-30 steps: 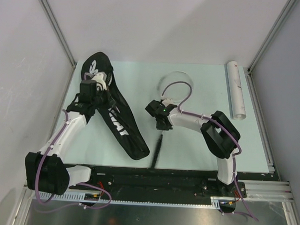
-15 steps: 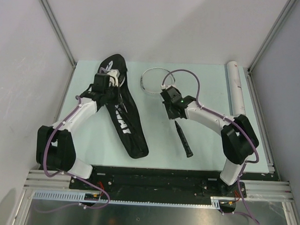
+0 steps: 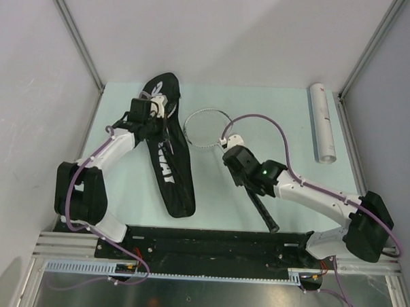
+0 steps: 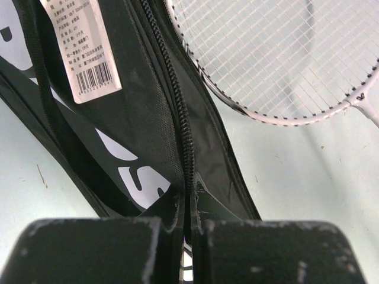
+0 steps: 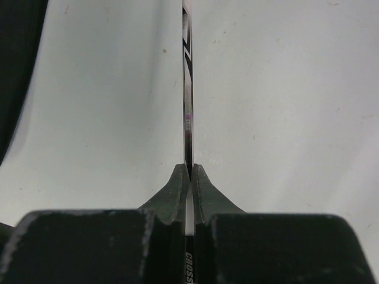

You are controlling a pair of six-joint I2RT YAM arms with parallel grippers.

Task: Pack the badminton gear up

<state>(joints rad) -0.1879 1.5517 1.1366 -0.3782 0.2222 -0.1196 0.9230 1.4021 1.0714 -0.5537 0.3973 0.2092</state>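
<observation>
The long black racket bag (image 3: 169,167) lies slantwise on the left half of the table. My left gripper (image 3: 155,121) is shut on the bag's zipper edge (image 4: 188,148) near its wide end. One silver-white racket lies to the right of the bag, its head (image 3: 206,126) close beside the bag and also in the left wrist view (image 4: 278,59). My right gripper (image 3: 231,153) is shut on the racket's thin shaft (image 5: 188,89), with the black handle (image 3: 265,212) trailing toward the near edge. The white tube (image 3: 323,125) lies at the far right. No shuttlecocks or second racket show.
A white barcode label (image 4: 89,47) hangs on the bag. Metal frame posts and grey walls stand round the table. The black base rail (image 3: 208,243) runs along the near edge, just beyond the handle's end.
My right arm has swung the racket: its head moved left up to the bag, its handle out to the right and nearer. My left gripper shifted the bag's wide end to the right.
</observation>
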